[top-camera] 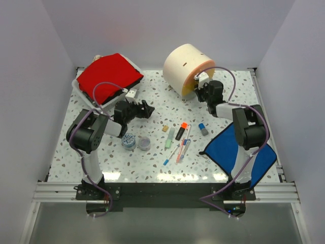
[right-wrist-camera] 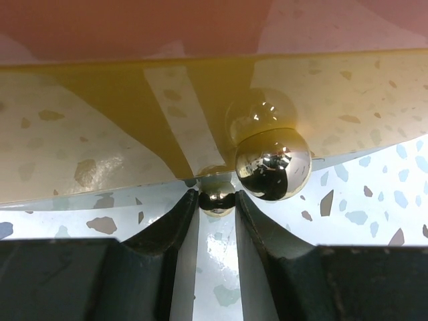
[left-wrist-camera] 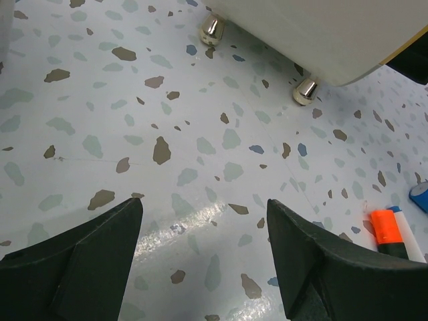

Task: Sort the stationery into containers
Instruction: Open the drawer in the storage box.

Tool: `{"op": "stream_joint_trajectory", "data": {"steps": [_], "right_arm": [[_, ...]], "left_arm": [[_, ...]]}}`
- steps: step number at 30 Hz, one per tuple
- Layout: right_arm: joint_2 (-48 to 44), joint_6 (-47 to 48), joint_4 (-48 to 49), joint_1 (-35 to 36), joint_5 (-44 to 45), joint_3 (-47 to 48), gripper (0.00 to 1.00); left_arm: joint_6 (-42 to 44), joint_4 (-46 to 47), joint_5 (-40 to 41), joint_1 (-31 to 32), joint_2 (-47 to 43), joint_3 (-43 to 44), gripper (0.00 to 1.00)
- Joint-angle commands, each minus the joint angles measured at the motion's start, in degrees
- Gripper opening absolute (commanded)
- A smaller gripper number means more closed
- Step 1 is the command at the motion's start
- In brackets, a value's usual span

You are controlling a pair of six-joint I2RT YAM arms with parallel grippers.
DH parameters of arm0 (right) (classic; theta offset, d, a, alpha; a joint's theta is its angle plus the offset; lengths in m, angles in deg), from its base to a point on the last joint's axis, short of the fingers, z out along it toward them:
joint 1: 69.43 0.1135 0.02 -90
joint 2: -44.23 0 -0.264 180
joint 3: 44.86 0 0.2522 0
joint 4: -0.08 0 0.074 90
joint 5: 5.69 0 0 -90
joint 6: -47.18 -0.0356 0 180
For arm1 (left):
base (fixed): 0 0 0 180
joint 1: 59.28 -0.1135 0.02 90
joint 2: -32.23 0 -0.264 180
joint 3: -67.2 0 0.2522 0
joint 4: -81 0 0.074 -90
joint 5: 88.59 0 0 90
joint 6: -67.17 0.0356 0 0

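Note:
The cream drum (top-camera: 185, 62) lies at the back centre, its yellow drawer face (right-wrist-camera: 200, 100) toward my right gripper (top-camera: 199, 89). That gripper (right-wrist-camera: 217, 200) is shut near a small shiny foot of the drum; the larger drawer knob (right-wrist-camera: 273, 165) sits just to its right. My left gripper (top-camera: 148, 109) is open and empty over bare table (left-wrist-camera: 204, 214), between the white case with the red top (top-camera: 109, 76) and the drum (left-wrist-camera: 321, 33). The tape rolls (top-camera: 129, 141) (top-camera: 144, 143), tan cube (top-camera: 165, 129), green marker (top-camera: 169, 138), orange-black highlighter (top-camera: 182, 131) (left-wrist-camera: 388, 231), pens (top-camera: 177, 150) and blue-grey stub (top-camera: 203, 128) lie mid-table.
A flat blue cloth (top-camera: 238, 150) lies at the front right, under the right arm. Two shiny round feet (left-wrist-camera: 212, 28) (left-wrist-camera: 306, 90) show at the drum's lower edge in the left wrist view. White walls close in the terrazzo table (top-camera: 157, 99) on three sides.

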Motion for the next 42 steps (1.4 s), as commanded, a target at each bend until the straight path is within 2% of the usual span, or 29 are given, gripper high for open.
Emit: {"op": "stream_joint_trajectory", "data": {"steps": [1, 4, 26, 27, 28, 29, 31, 42], "right_arm": [[-0.42, 0.29, 1.70, -0.15, -2.58, 0.38, 0.04], [-2.00, 0.91, 1.08, -0.15, -1.96, -1.20, 0.00], [-17.48, 1.79, -2.53, -0.24, -2.58, -14.92, 0.01], [-17.48, 1.70, -1.65, -0.24, -2.06, -15.71, 0.10], [-17.30, 1.35, -0.42, -0.24, -1.61, -15.97, 0.34], [-17.04, 1.00, 1.68, -0.24, -1.26, -16.24, 0.39], [-15.55, 1.43, 2.31, -0.32, -1.17, -15.02, 0.43], [-8.08, 0.56, 2.93, -0.24, -1.87, -7.11, 0.40]], "left_arm": [[0.67, 3.03, 0.14, -0.31, -0.11, 0.58, 0.80], [0.75, 3.21, -0.03, -0.31, -0.20, 0.49, 0.80], [3.83, 4.35, 2.60, 3.64, -4.94, -2.67, 0.80], [4.53, 4.26, 2.78, 4.08, -5.55, -3.02, 0.80], [4.71, 4.26, 2.78, 4.17, -5.91, -3.20, 0.80], [4.88, 4.26, 2.87, 4.26, -6.08, -3.37, 0.80], [5.15, 3.91, 3.04, 4.26, -6.35, -3.55, 0.80], [4.62, 4.53, 3.31, 3.30, -4.33, -2.67, 0.81]]}}
